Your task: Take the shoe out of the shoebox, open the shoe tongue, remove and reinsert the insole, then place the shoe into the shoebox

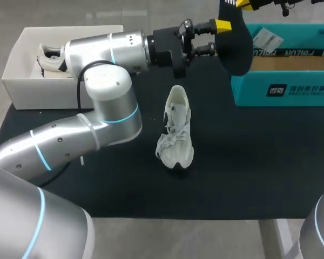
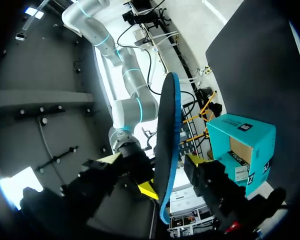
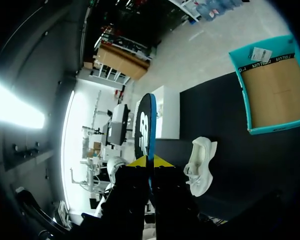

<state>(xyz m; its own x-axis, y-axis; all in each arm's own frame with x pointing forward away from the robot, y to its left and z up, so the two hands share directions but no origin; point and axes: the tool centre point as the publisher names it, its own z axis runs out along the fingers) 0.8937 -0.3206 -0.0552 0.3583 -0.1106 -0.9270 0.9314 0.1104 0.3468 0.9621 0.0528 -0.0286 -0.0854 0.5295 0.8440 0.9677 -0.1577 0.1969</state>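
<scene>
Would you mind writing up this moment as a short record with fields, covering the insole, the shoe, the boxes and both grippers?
insole: out of the shoe, held in the air above the black mat
right gripper: shut on the insole
left gripper: open, one finger on each side of the insole
shoe: white, lying on the black mat, no gripper on it
shoebox: teal, open, nothing seen inside
white box: at the left, open, another shoe in it
</scene>
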